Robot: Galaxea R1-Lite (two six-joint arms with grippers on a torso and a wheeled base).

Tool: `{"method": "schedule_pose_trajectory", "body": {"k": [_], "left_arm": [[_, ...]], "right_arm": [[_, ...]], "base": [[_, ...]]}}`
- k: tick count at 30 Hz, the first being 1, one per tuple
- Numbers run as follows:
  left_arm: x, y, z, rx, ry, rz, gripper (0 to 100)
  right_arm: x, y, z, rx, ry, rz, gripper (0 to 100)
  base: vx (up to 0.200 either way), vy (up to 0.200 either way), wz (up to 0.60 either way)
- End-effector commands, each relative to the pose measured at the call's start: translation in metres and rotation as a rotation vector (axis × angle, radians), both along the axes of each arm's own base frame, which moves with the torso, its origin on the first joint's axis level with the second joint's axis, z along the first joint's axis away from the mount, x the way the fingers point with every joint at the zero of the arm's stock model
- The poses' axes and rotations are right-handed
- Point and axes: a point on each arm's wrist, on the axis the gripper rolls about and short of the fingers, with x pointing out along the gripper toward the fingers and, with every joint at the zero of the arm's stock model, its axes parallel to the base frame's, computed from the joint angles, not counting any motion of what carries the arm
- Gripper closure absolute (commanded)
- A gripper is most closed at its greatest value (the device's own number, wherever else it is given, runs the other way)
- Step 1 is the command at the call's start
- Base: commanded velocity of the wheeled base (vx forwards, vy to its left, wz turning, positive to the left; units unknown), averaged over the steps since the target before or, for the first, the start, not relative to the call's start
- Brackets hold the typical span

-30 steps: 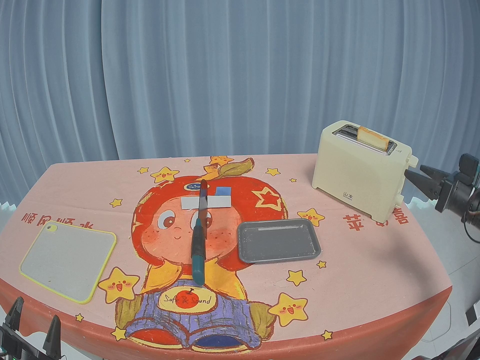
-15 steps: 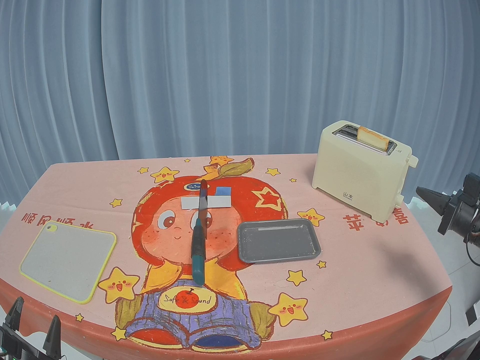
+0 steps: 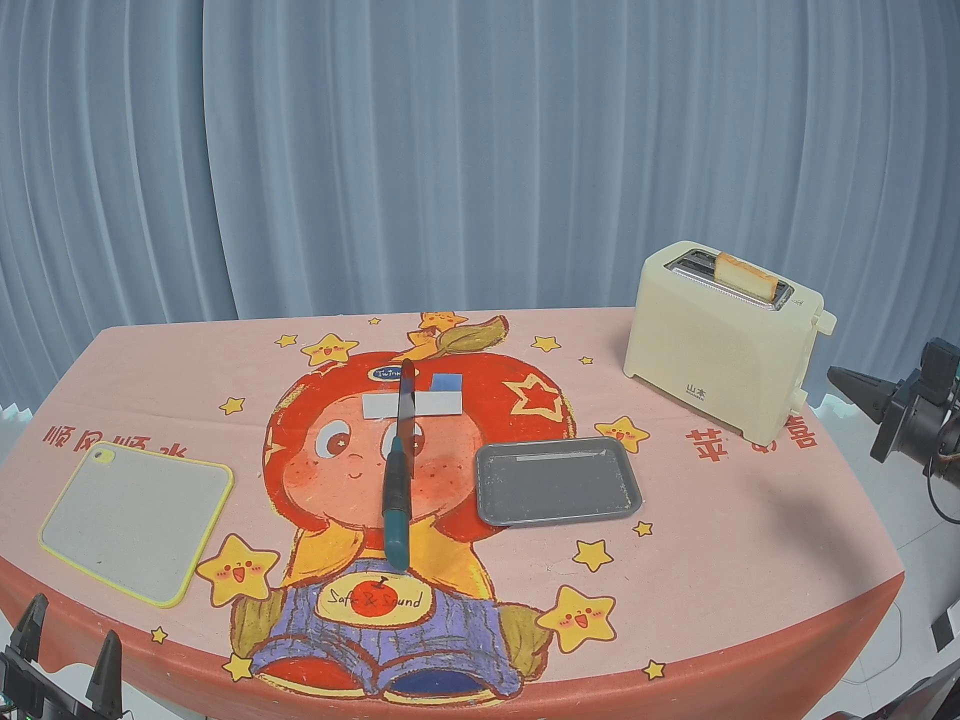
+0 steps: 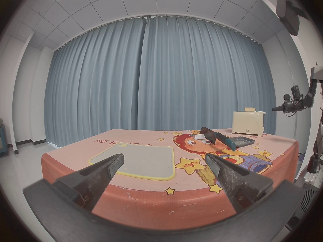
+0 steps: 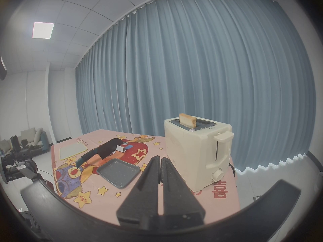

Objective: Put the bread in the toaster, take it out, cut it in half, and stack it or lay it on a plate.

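Off the table's (image 3: 760,532) edge, at 3 o'clock from the toaster (image 3: 715,352), the right gripper (image 3: 840,378) hangs pinched tight on nothing. Bread (image 3: 745,275) stands up out of the toaster's slot. At the table's 7 o'clock the left gripper (image 3: 68,637) gapes wide and empty, near the board (image 3: 135,517). Knife (image 3: 398,482) lies at 9 o'clock of the plate (image 3: 557,480).

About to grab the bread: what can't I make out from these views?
Bread: lower part hidden inside the toaster slot, in head and right wrist views.
Left gripper: cut off by the head view's bottom edge.
Knife: blade too small and foreshortened in left wrist view.
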Motion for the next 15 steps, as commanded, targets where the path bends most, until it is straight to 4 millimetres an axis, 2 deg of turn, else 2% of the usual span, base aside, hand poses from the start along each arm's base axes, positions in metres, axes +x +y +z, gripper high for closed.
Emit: {"method": "schedule_pose_trajectory", "body": {"k": [1, 7, 15], "left_arm": [[0.000, 0.000, -0.005, 0.000, 0.002, 0.001, 0], [0.000, 0.000, -0.005, 0.000, 0.001, 0.001, 0], [0.000, 0.000, -0.005, 0.000, 0.001, 0.001, 0]], "right_arm": [[0.010, -0.008, -0.018, -0.010, 0.073, -0.031, 100], [0.012, -0.008, -0.017, -0.017, 0.025, -0.035, 100], [0.023, -0.018, -0.031, -0.018, 0.082, -0.073, 100]], "base": [[0.000, 0.000, 0.00], [0.000, 0.000, 0.00], [0.000, 0.000, 0.00]]}}
